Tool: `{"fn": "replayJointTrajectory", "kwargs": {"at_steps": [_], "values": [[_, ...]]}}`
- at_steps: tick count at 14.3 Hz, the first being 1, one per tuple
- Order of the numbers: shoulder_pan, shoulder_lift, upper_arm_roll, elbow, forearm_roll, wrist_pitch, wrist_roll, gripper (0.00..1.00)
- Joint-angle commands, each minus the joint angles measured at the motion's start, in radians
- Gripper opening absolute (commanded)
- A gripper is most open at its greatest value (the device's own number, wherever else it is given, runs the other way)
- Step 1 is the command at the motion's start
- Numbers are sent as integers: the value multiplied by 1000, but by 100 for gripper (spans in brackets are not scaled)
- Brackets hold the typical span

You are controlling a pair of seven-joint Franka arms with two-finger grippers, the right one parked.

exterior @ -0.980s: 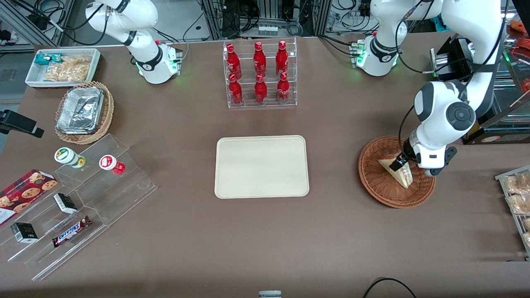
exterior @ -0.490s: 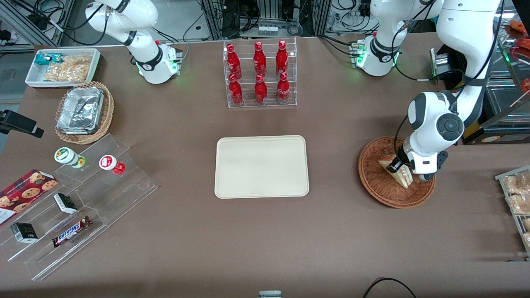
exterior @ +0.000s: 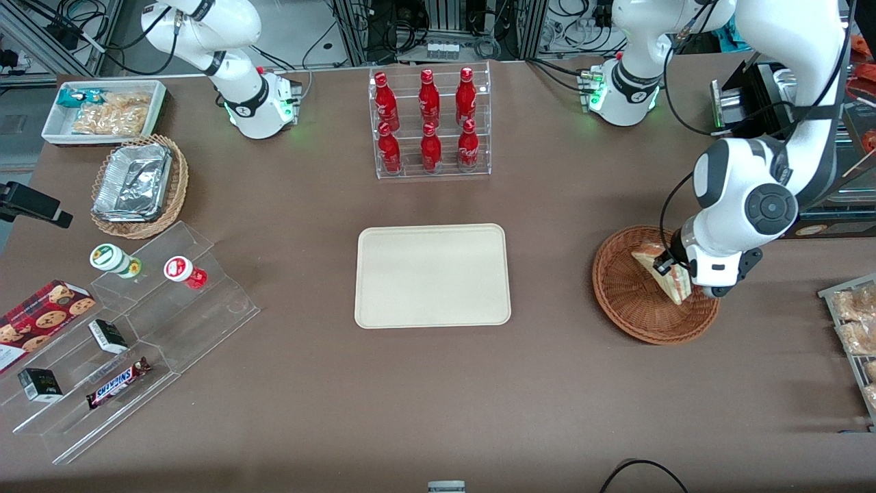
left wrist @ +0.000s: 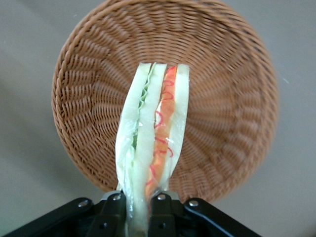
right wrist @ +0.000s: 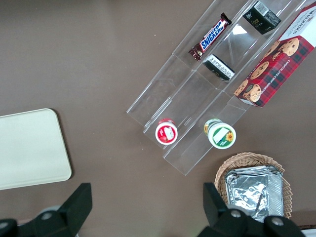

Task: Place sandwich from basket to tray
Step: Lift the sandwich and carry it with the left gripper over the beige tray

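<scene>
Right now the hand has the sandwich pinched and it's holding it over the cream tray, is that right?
Not quite. The hand does have the sandwich pinched, but over the brown wicker basket, not the tray. The front view shows the tray with nothing above it; the left wrist view shows the basket beneath the sandwich.

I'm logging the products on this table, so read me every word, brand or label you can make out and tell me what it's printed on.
"SNICKERS": on the chocolate bar in the clear stepped display.
Red bottles: white script, too small to read.
Cookie box, two dark small boxes, two round lids: print unreadable.
No text on the sandwich, held by the gripper above the basket, nor on the tray.
</scene>
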State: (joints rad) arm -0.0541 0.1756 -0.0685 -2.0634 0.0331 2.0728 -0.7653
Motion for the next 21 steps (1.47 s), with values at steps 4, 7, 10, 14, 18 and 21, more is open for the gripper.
{"fn": "replayJointTrajectory", "kwargs": {"at_steps": [4, 7, 10, 14, 18, 21], "values": [[-176, 166, -65, 233, -8, -74, 169, 15], [-304, 301, -66, 406, -24, -97, 86, 15], [-419, 427, -66, 561, -48, -97, -46, 15], [-532, 524, -66, 678, -48, -89, -140, 15], [-604, 591, -66, 744, -48, -56, -202, 15], [-621, 628, -79, 743, -51, 21, -229, 15]]}}
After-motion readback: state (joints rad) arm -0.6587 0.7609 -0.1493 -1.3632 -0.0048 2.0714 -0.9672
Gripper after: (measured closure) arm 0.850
